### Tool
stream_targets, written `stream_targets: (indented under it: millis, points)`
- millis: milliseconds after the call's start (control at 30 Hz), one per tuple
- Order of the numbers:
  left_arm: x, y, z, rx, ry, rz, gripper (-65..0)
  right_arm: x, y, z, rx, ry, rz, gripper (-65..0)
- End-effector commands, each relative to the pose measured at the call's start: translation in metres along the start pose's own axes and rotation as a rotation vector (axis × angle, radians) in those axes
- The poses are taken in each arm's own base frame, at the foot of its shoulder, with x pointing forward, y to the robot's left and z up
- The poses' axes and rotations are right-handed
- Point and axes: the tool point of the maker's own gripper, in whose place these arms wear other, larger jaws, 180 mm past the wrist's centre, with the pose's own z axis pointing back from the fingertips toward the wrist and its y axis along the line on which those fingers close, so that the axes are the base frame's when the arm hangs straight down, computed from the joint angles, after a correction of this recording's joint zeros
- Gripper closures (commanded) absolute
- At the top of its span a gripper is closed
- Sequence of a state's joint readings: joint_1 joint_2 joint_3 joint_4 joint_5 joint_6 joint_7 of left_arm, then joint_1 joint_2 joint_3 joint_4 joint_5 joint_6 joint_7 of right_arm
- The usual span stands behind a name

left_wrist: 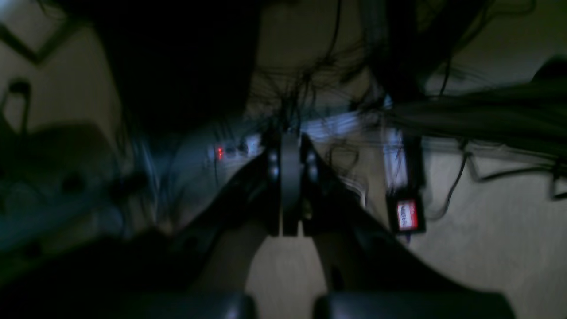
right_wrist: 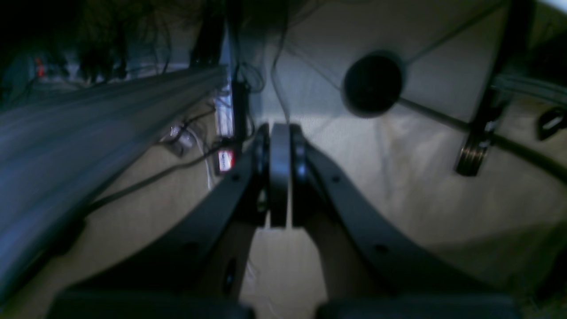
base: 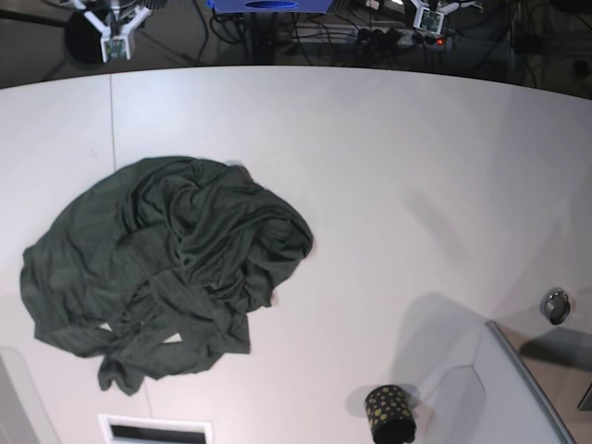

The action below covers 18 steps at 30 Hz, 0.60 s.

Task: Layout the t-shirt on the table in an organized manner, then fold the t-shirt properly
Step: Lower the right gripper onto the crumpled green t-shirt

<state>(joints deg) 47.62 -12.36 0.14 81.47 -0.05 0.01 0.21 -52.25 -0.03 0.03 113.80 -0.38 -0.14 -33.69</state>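
Observation:
The dark green t-shirt [base: 162, 264] lies crumpled in a heap on the left half of the white table [base: 398, 176], with a bunched end toward the near edge. Neither wrist view shows it. My left gripper [left_wrist: 290, 141] is shut, its black fingers pressed together with nothing between them, over a dim floor full of cables. In the right wrist view, my right gripper [right_wrist: 280, 133] is likewise shut and empty over a pale floor. Both grippers are well away from the shirt.
A small black gold-dotted cup [base: 390, 416] stands near the front edge, beside a grey raised panel [base: 504, 398]. A small metal ring [base: 555, 305] sits at the right. A white slotted plate [base: 153, 430] lies at the front left. Cables and a lit power strip [base: 421, 37] lie beyond the far edge.

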Motion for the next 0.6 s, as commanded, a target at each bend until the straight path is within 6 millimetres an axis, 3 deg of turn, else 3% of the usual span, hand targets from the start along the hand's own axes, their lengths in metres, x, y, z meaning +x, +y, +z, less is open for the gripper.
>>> stream_targets:
  millis: [0, 167, 300, 467, 567]
  points:
    - [0.009, 0.001, 0.008, -0.002, -0.031, -0.016, 0.0, 0.019, 0.002, 0.005, 0.008, -0.059, -0.002, -0.3]
    - [0.073, 0.002, 0.02, 0.003, -0.191, -0.018, 0.0, 0.079, 0.001, -0.008, 0.006, -0.156, -0.005, -0.8]
    - [0.118, 0.002, 0.02, 0.006, -0.303, -0.015, 0.0, 0.145, -0.003, -0.013, 0.019, -0.276, 0.092, -0.9]
    - [0.146, 0.003, 0.011, 0.025, -0.37, 0.02, 0.0, 0.237, 0.024, -0.002, 0.081, -0.483, 0.3, -1.2]
    - [0.151, 0.003, 0.005, 0.032, -0.378, 0.034, 0.0, 0.283, 0.03, 0.002, 0.077, -0.566, 0.327, -9.8]
